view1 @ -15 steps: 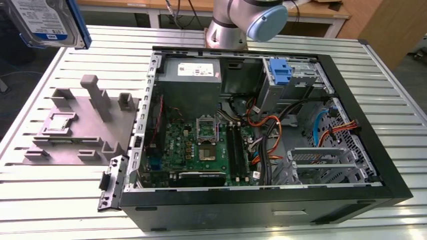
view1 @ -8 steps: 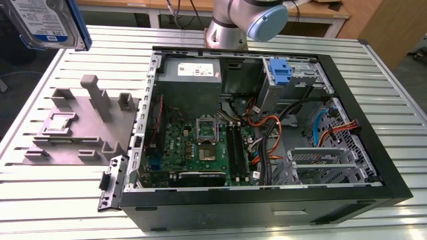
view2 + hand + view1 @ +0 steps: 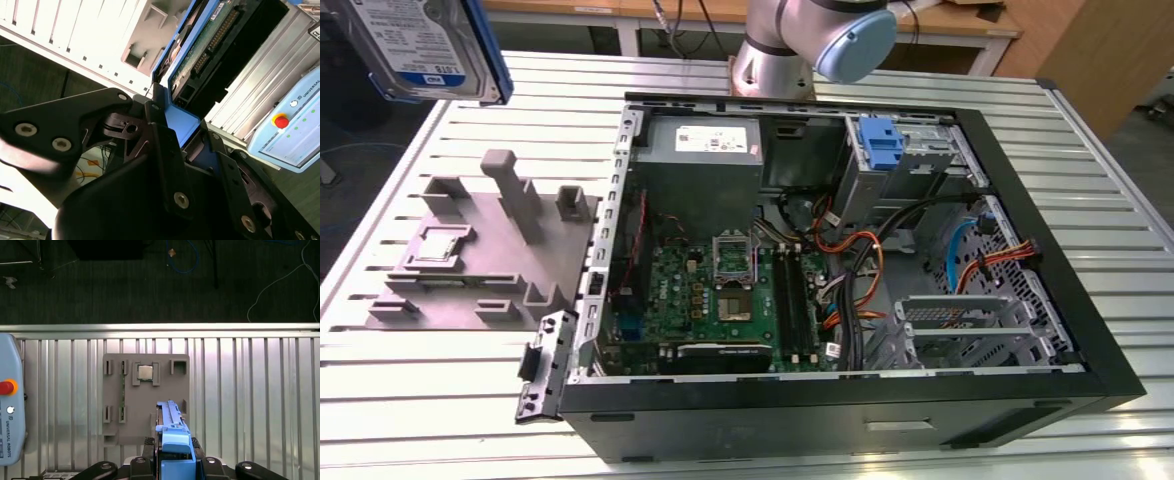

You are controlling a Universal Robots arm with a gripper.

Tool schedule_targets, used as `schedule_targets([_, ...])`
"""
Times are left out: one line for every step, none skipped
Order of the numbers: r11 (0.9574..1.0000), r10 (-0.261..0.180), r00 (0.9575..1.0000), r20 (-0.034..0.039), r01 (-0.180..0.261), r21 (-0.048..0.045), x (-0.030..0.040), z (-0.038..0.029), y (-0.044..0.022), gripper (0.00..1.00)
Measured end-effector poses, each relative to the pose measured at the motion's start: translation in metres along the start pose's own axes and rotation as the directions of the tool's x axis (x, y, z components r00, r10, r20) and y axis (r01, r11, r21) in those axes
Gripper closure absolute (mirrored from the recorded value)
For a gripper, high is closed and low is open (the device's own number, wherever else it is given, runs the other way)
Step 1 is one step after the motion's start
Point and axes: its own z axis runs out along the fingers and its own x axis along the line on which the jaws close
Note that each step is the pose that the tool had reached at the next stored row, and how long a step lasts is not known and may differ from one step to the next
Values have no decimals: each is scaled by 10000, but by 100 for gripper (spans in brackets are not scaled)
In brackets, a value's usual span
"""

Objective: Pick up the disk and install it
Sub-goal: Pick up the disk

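While pincer (image 3: 174,449) clamps the disk (image 3: 420,45), its upper part cropped in exterior view.

Slatted metal table (image 3: 440,400) stands over dark floor (image 3: 125,285); wooden bench (image 3: 587,8) beyond its far edge, wood panel (image 3: 1107,50) at the exterior view's right.

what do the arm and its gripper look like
The arm is a smooth silver-grey tube with a rounded joint closed by a light blue cap. In the second wrist view the gripper is matte black, built of angular linked plates fastened with silver screws.
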Motion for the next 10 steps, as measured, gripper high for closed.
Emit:
schedule_targets([10000, 0, 10000, 0, 0, 1, 0, 0, 0, 64])
schedule_targets([10000, 0, 10000, 0, 0, 1, 0, 0, -1, 64])
schedule_targets([10000, -1, 10000, 0, 1, 1, 0, 0, -5, 64])
schedule_targets([10000, -1, 10000, -1, 1, 0, 0, 0, -9, 64])
schedule_targets([10000, -1, 10000, 0, 1, 0, 0, 0, -9, 64])
schedule_targets([10000, -1, 10000, 0, 1, 0, 0, 0, -10, 64])
schedule_targets([10000, -1, 10000, 0, 1, 0, 0, 0, -12, 64])
schedule_targets([10000, -1, 10000, 0, 1, 0, 0, 0, -14, 64])
schedule_targets([10000, -2, 10000, 0, 2, 1, 0, 0, -16, 64])
schedule_targets([10000, -1, 10000, 0, 1, 0, 0, 0, -19, 64])
